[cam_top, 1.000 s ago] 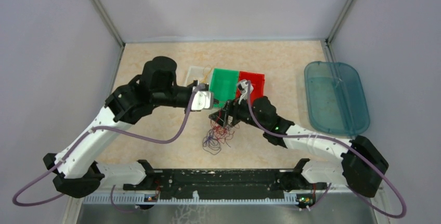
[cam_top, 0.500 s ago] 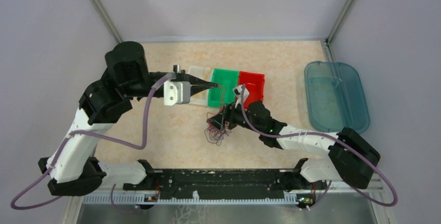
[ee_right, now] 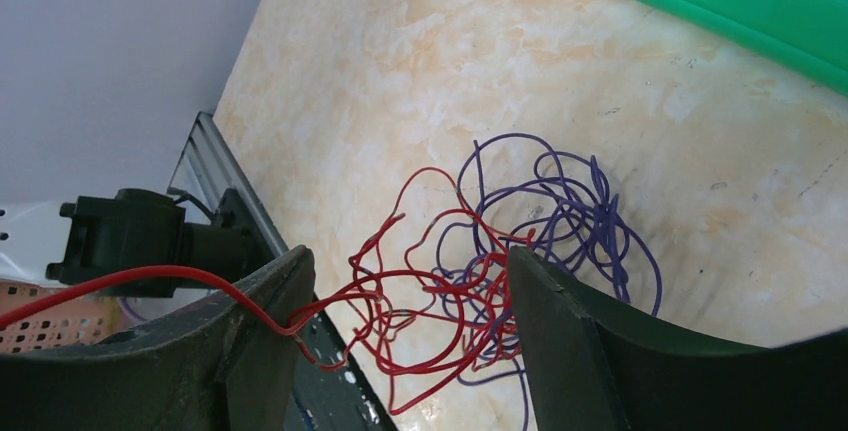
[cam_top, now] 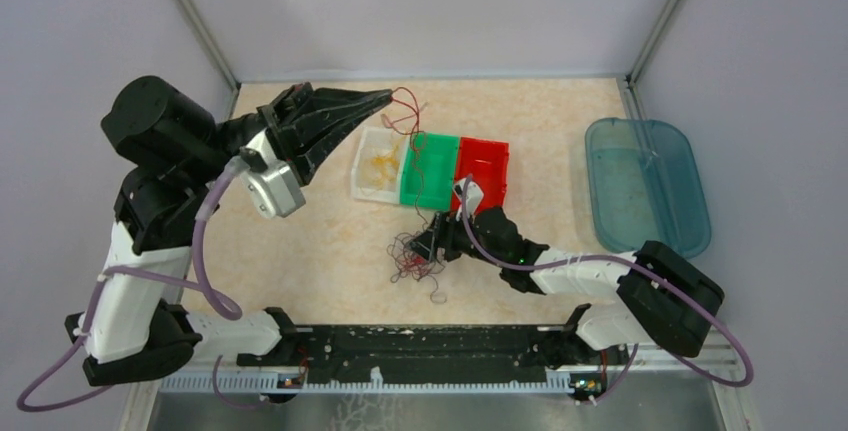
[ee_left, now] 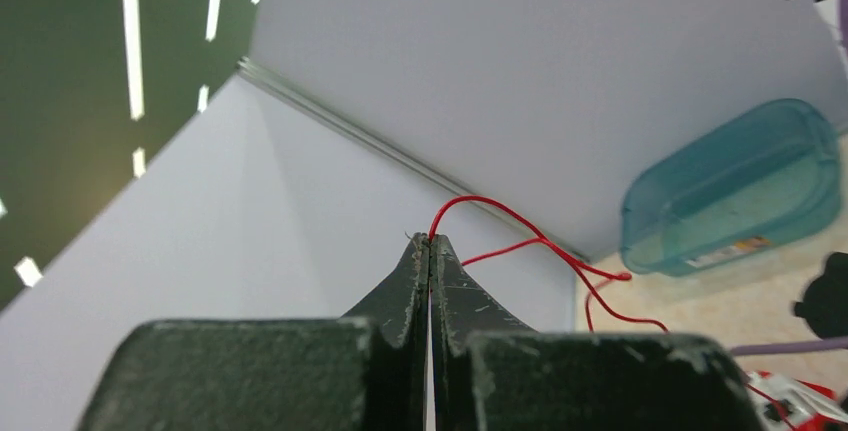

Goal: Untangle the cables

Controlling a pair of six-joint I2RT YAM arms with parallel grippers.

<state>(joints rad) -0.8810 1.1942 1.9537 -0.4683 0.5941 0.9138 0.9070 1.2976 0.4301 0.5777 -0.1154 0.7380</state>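
The left gripper (cam_top: 386, 95) is raised above the far left of the beige marbled table (cam_top: 310, 251), its black fingers (ee_left: 412, 291) pressed flat together and clenched on a thin red cable (ee_left: 470, 199) that arcs out from the tips and trails down toward the bins. Three small rectangular plastic bins sit in a row, touching side by side: a white translucent bin (cam_top: 358, 173) on the left with a loose coil of yellow-orange cables (cam_top: 382, 163) lying in it, a green bin (cam_top: 432, 176) in the middle, and a red bin (cam_top: 488, 166) on the right. Well apart on the right edge sits a teal translucent oval tub (cam_top: 650, 211) — what it holds, if anything, cannot be made out. Just in front of the bins, a tangle of red and dark purple cables (ee_right: 480, 281) lies on the table; the right gripper (ee_right: 400, 321) hangs low over it with fingers spread wide — released, one finger on each side of the knot.
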